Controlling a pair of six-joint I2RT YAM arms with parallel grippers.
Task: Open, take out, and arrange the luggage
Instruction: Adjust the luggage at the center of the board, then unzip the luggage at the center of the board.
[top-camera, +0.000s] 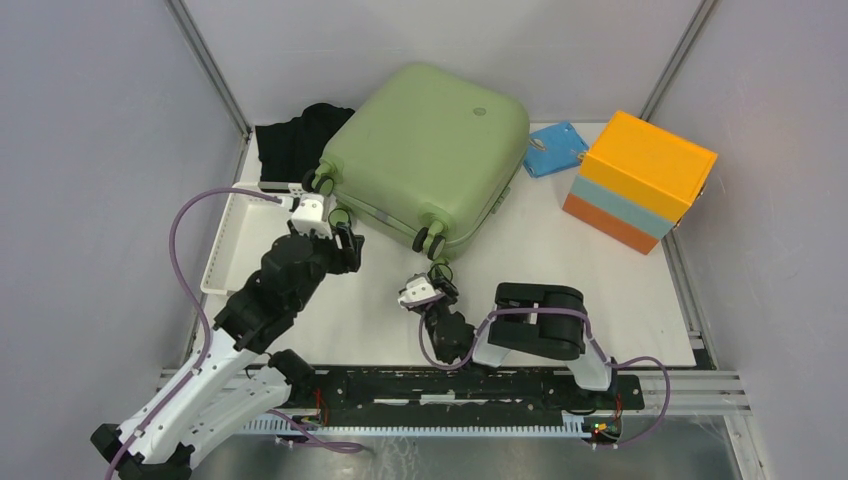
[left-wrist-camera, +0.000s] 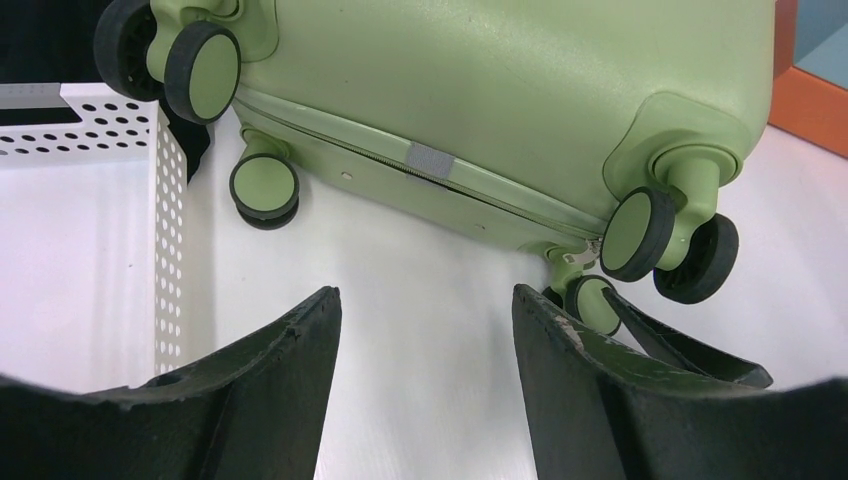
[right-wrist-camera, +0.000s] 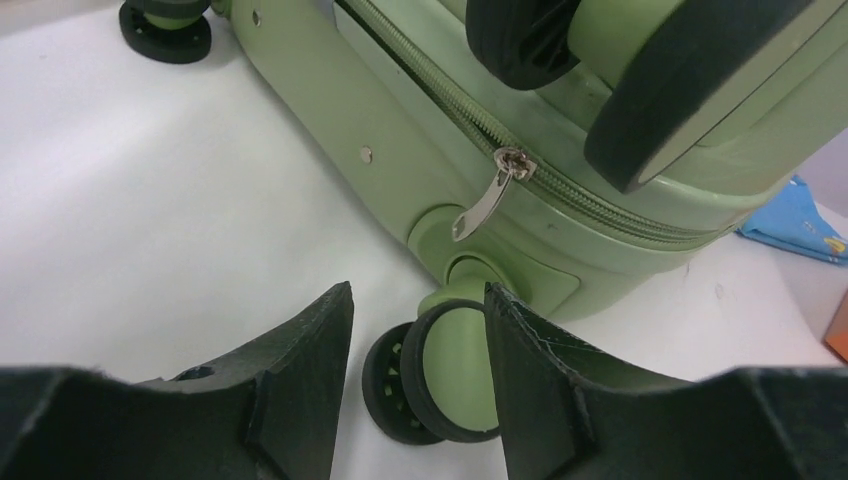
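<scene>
- The luggage lies flat on the table, closed, with its wheeled end toward the arm bases. Its inside cannot be seen.
- Both wrist views cut the luggage off, so only the wheeled end and part of the shell appear in them.
- A black cloth lies at the far left corner of the luggage. Part of it is hidden behind the shell, and what it is cannot be made out.
- A white perforated basket stands left of the luggage. The left arm covers its near part.
- A flat blue item lies just right of the luggage. Its markings are too small to read.
- An orange and light-blue box stands further right of the luggage, well apart from it.
- The left end effector hovers just in front of the luggage's left wheels. Its jaws stand wide apart and hold nothing, with only bare table showing between them.
- The right end effector is at the luggage's near right corner, jaws partly apart.
- One wheel sits in the gap of the right end effector. One finger overlaps the wheel in the right wrist view. The other finger is clear of it, so no grip is made.
- The zip pull hangs from the closed zip just above that wheel, untouched.
- A larger wheel at the top of the right wrist view blocks the luggage shell behind it.
</scene>
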